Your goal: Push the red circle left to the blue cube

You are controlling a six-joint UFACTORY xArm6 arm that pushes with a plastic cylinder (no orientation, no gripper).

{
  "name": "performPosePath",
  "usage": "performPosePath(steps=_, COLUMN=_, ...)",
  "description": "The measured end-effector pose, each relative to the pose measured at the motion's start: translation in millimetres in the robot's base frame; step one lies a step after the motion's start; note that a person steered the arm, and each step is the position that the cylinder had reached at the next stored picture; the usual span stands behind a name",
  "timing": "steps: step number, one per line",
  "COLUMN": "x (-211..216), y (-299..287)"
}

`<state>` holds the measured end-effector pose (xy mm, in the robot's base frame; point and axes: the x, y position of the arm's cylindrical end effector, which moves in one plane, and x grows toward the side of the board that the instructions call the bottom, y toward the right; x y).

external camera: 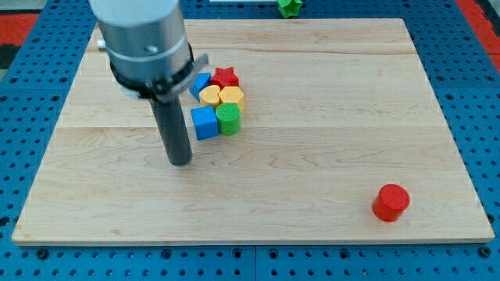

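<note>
Near the view's bottom right, red circle [391, 202]: likely light, rigid, slides easily. Contact its right side. No gripper; my tip [180, 161] bare, just left of blue cube [205, 122].

The red circle [391, 202] stands upright near the board's lower right corner, well apart from the blue cube [205, 122] in the cluster.

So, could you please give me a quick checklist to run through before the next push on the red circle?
1. Red circle in view, alone near the view's bottom right: ok.
2. Blue cube in view, in the cluster: ok.
3. My tip behind the circle, on its right side: not ok; it sits left of the cube.
4. Board between circle and cube free of blocks: ok.
5. Green cylinder touches the cube's right side, where the circle would arrive: not ok.
</note>
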<state>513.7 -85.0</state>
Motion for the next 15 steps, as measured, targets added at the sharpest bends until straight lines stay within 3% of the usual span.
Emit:
performPosePath(steps=3, x=3.2, y=275.4)
performPosePath(steps=4, x=54.6, y=288.2)
performPosePath(steps=5, x=83.7, y=274.6)
performPosePath(steps=6, x=82.9, y=234.1)
performPosePath(steps=9, x=18.0, y=209.5)
performPosePath(steps=10, x=14.6, y=183.1)
performPosePath(steps=14, x=20.9, y=61.6)
performPosePath(steps=15, x=48.1, y=21.7)
